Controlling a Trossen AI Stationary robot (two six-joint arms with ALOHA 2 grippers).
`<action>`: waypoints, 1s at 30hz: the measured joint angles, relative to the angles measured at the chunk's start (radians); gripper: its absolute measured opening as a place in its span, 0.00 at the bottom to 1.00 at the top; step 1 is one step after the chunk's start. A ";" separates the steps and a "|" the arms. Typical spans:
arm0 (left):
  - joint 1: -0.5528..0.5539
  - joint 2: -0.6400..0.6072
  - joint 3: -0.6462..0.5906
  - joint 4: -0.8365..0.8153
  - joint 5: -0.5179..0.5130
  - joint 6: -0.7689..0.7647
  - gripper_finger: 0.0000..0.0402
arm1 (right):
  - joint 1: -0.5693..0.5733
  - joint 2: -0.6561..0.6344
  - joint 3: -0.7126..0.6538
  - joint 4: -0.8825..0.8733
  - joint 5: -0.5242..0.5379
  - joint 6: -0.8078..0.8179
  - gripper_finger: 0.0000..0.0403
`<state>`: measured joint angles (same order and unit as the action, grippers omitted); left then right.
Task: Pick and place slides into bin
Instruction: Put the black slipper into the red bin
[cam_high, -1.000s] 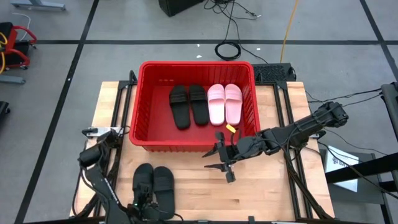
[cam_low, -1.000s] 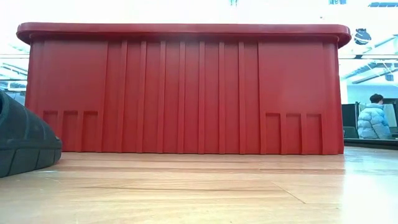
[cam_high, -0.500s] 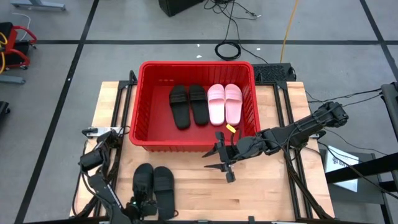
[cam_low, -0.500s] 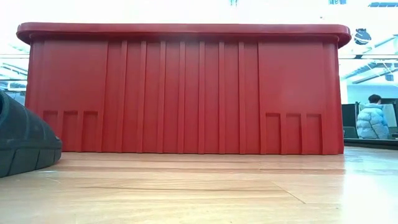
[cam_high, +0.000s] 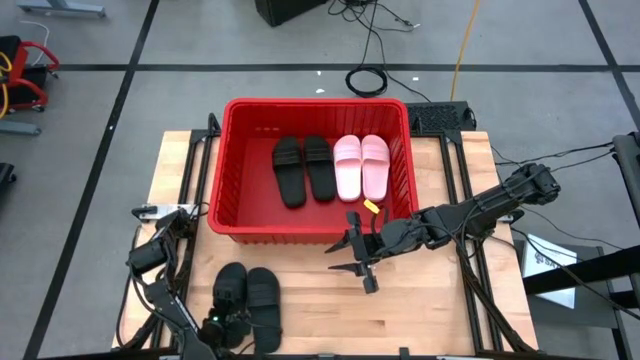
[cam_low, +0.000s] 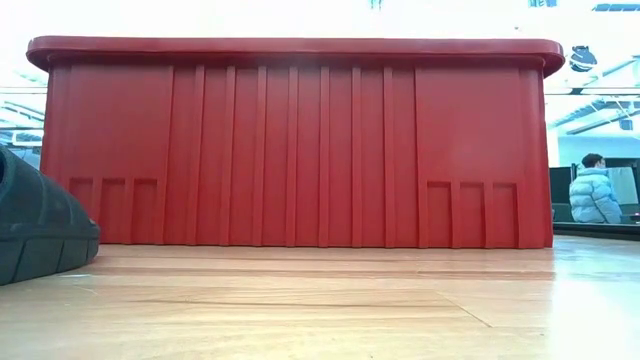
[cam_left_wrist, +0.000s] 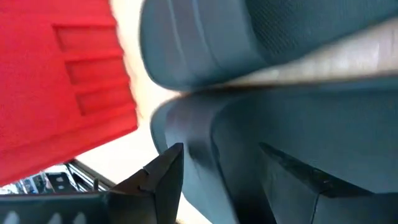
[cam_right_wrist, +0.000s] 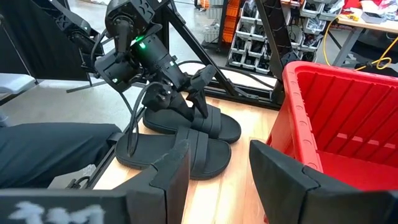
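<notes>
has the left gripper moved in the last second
Yes, slightly. In the high view the left gripper has crept down to the black slides in front of the red bin, which has stayed put.

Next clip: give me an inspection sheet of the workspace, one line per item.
Surface: wooden table, bare by the right arm.
Job's things: red bin at the table's far side holds two black slides and two pink slides; another black pair lies on the table in front of the bin.
Clutter: small yellow tag by the right gripper.
Grippers: left gripper at the black pair on the table, fingers open, both over a slide; right gripper open, empty, in front of the bin.
Cables: coil and loose leads on the floor behind the bin.
Surroundings: seated person in the background; parts shelving behind.
</notes>
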<state>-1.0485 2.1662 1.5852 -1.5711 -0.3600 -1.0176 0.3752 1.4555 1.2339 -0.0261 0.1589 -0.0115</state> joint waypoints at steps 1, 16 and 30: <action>0.001 0.000 0.000 0.000 -0.020 -0.008 0.50 | 0.000 0.000 0.000 0.000 0.000 0.000 0.38; 0.040 0.000 -0.129 0.002 -0.003 -0.030 0.50 | 0.000 0.000 0.000 0.000 0.001 0.001 0.38; 0.046 0.000 -0.136 0.000 -0.006 -0.054 0.26 | 0.000 0.000 0.000 0.000 0.001 0.001 0.38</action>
<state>-1.0023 2.1662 1.4490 -1.5707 -0.3664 -1.0712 0.3752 1.4555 1.2339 -0.0261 0.1600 -0.0109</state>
